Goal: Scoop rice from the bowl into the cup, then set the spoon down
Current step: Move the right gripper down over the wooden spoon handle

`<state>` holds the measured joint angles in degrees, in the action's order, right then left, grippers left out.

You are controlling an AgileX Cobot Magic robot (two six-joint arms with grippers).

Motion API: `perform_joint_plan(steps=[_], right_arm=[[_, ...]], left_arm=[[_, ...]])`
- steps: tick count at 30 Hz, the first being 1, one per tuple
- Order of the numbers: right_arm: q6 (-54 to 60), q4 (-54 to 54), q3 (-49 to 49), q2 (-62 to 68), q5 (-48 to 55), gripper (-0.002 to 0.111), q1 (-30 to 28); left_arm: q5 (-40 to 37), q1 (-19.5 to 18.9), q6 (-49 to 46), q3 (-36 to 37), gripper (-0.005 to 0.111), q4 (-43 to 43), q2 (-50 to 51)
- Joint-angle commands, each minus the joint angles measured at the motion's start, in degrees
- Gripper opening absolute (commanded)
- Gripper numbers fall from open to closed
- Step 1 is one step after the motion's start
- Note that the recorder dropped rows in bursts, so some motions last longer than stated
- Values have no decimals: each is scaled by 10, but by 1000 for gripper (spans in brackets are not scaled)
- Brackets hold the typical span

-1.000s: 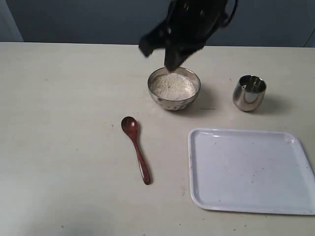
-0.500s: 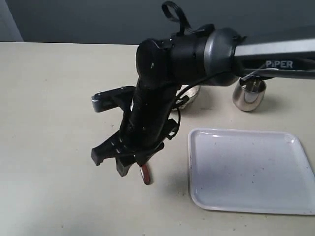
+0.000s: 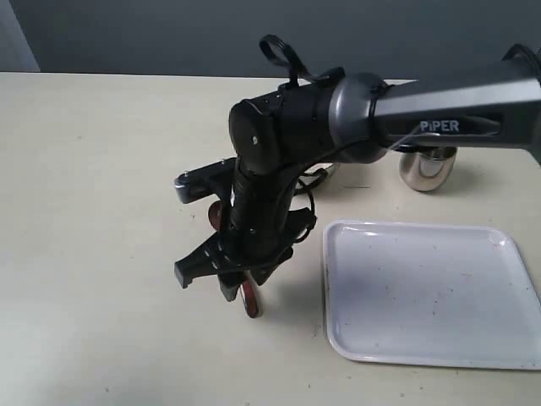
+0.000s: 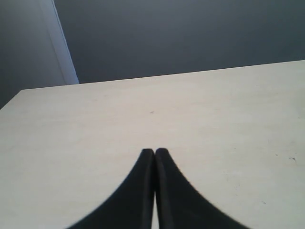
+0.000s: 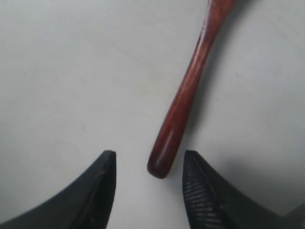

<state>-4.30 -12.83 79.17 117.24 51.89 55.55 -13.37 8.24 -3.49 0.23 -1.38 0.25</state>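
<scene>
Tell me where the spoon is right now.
The spoon lies on the table, just left of the white tray in the exterior view, mostly hidden under the right gripper; its handle end sits between the open jaws.

Exterior camera: high, angled down over pale cream worktop point(image 3: 101, 169). Right wrist camera: close, straight down past right black claw point(image 5: 149, 160) onto handle of dark reddish-brown glossy wooden spoon point(image 5: 190, 90), shared with exterior. Left wrist camera: low, skimming worktop past left black claw point(image 4: 154, 153) toward grey wall point(image 4: 190, 33).
</scene>
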Motion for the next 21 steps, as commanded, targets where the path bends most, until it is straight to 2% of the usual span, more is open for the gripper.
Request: perform_joint_plan(steps=[1, 11, 21], right_arm=[[-26, 12, -2, 19, -8, 44, -1], [-65, 24, -2, 24, -52, 44, -1], [-87, 50, -2, 38, -48, 44, -1]], left_arm=[[1, 5, 4, -2, 1, 0, -3], [1, 5, 4, -2, 1, 0, -3], [1, 5, 4, -2, 1, 0, -3]])
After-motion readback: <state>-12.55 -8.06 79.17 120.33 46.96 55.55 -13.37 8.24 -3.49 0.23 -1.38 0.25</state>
